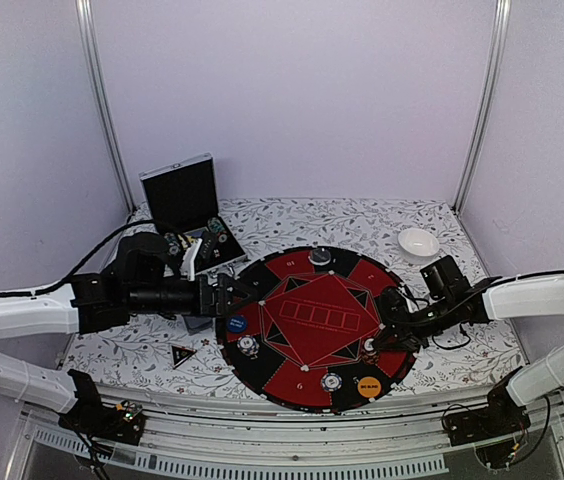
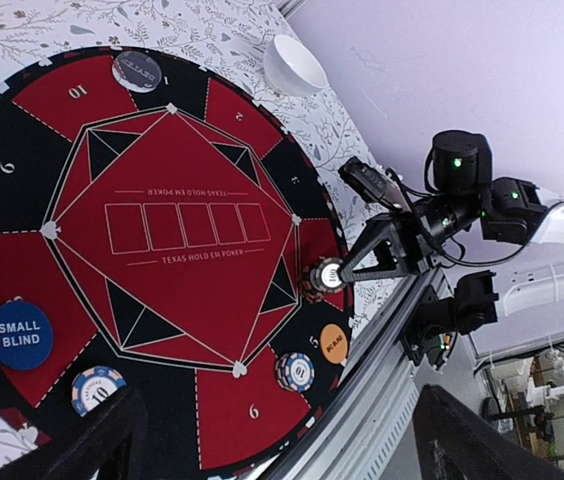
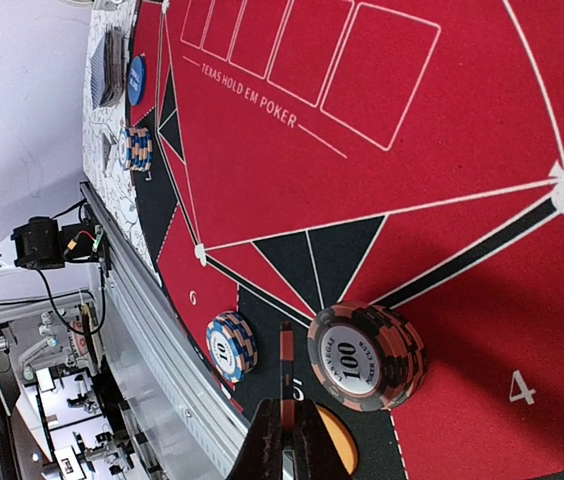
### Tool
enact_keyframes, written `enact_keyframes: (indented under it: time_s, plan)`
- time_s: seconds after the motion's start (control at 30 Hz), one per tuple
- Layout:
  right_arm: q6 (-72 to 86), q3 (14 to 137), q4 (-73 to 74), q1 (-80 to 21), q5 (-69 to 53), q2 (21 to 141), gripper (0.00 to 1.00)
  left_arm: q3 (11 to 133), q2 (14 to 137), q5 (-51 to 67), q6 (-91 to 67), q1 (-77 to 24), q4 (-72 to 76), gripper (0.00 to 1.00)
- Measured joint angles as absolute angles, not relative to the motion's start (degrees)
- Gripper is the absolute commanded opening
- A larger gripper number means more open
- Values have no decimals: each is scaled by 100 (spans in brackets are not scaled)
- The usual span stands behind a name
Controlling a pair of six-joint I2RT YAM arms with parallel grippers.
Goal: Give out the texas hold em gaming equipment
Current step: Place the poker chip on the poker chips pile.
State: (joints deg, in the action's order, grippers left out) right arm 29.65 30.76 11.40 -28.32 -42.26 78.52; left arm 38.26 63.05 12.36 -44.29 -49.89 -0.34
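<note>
Black case [image 1: 180,195] open, striped chips [image 1: 217,228] inside, white bowl [image 1: 419,242] near round mat [image 1: 312,320]

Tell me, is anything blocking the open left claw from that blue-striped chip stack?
Nothing visible does. The left gripper is open, and the blue-striped chip stack lies a little way past it on the mat below, with only the flat small blind button between them.

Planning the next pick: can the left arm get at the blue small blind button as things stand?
Probably yes. The small blind button lies uncovered on the mat, close by the left gripper, whose fingers stand open; nothing lies over it.
</note>
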Motion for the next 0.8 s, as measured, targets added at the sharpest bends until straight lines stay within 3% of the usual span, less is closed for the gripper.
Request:
enact_keyframes:
  time_s: [0.63,0.8]
  plan:
    - [2886,2958,1072,-2751,-4237,7999,9,3852,6353,1278,-4434,-4984,-43,95]
    - [2897,2958,1203,-2729,-4007,7839,18,3852,6353,1280,-4434,-4984,-75,95]
